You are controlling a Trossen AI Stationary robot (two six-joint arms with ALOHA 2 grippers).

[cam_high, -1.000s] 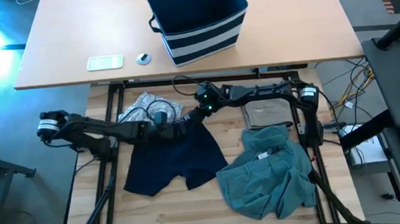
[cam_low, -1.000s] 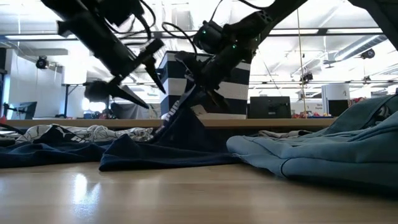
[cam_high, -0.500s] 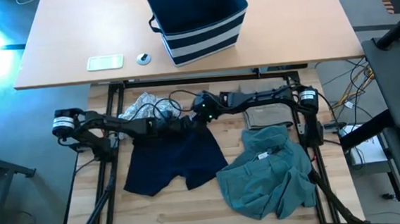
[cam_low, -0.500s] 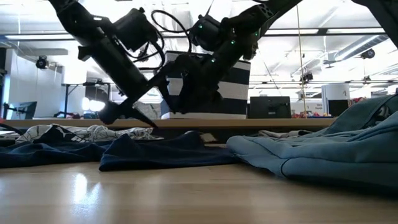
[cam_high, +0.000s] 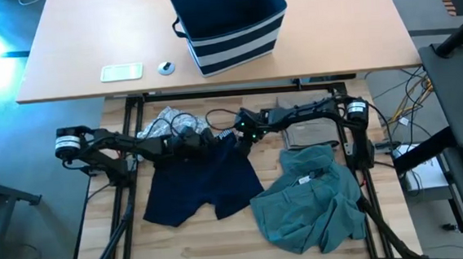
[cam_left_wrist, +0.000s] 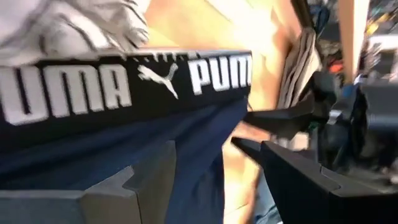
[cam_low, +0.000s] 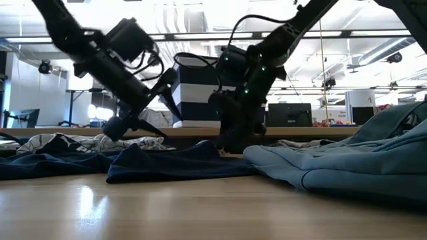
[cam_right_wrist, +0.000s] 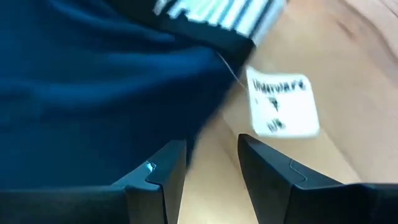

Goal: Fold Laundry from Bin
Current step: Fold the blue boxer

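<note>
Both arms hover at the navy garment [cam_high: 202, 183], spread mid-frame on the counter [cam_high: 223, 244]. Left end effector [cam_left_wrist: 217, 168] gapes wide and empty; right end effector [cam_right_wrist: 211, 168] stands narrowly parted, empty. The risk: pinching only the waistband, bunching the cloth crooked.

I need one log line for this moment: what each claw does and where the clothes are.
left claw: open, at navy shorts waistband | right claw: open, holding nothing, at same waistband | shorts: flat on table | green garment: crumpled beside them

Navy shorts [cam_high: 202, 183], teal garment [cam_high: 310, 206] lie on wooden table [cam_high: 207, 249].
</note>
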